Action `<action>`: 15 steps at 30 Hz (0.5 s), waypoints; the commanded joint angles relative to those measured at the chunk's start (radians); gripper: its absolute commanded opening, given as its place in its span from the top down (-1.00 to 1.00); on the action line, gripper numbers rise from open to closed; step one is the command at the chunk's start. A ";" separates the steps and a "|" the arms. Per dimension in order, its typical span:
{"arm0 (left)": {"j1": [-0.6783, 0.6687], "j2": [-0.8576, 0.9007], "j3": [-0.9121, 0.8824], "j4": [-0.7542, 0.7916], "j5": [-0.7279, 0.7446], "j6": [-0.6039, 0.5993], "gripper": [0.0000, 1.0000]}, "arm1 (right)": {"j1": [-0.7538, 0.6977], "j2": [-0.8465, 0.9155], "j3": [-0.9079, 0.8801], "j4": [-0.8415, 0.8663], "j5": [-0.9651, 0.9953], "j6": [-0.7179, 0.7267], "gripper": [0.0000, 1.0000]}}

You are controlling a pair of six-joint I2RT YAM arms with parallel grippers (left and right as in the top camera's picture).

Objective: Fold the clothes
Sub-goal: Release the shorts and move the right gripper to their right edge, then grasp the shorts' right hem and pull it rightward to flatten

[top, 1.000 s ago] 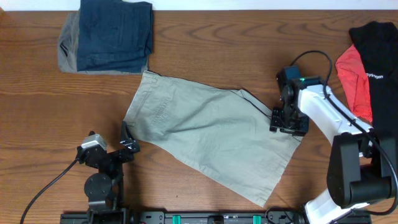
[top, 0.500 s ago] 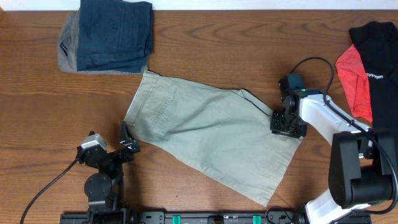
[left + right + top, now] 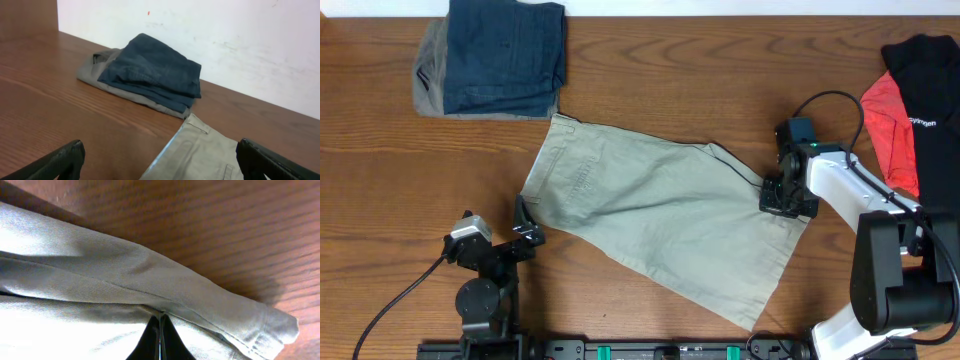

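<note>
The light khaki cotton trousers (image 3: 655, 225) are clamped at 3 o'clock by the right hand (image 3: 160, 336); carrying toward 3 o'clock is judged next.

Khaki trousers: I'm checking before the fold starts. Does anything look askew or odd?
The khaki trousers lie diagonally, skewed to the edges of the table. A ridge of cloth is bunched up where the right gripper pinches their edge. Nothing looks damaged.
</note>
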 commanded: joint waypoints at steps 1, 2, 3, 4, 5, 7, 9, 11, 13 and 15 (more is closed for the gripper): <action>0.005 -0.005 -0.021 -0.036 -0.009 0.013 -0.96 | -0.020 0.014 -0.021 0.027 0.101 -0.002 0.97; 0.005 -0.005 -0.021 -0.036 -0.009 0.013 -0.96 | -0.024 0.014 -0.020 0.033 0.111 -0.002 0.97; 0.005 -0.005 -0.021 -0.036 -0.009 0.013 -0.96 | -0.030 0.014 -0.020 0.039 0.117 -0.002 0.98; 0.005 -0.005 -0.021 -0.036 -0.009 0.013 -0.96 | -0.037 0.014 -0.019 0.043 0.121 -0.002 0.97; 0.005 -0.005 -0.021 -0.036 -0.009 0.013 -0.96 | -0.047 0.014 -0.016 0.051 0.126 -0.002 0.98; 0.005 -0.005 -0.021 -0.036 -0.009 0.013 -0.96 | -0.076 0.014 -0.010 0.070 0.125 -0.009 0.99; 0.005 -0.005 -0.021 -0.036 -0.009 0.013 -0.96 | -0.115 0.014 0.003 0.083 0.125 -0.022 0.97; 0.005 -0.005 -0.021 -0.036 -0.009 0.013 -0.96 | -0.152 0.014 0.026 0.084 0.120 -0.037 0.98; 0.005 -0.005 -0.021 -0.036 -0.009 0.013 -0.96 | -0.181 0.014 0.053 0.082 0.111 -0.048 0.98; 0.005 -0.005 -0.021 -0.036 -0.009 0.013 -0.96 | -0.214 0.014 0.093 0.083 0.089 -0.070 0.98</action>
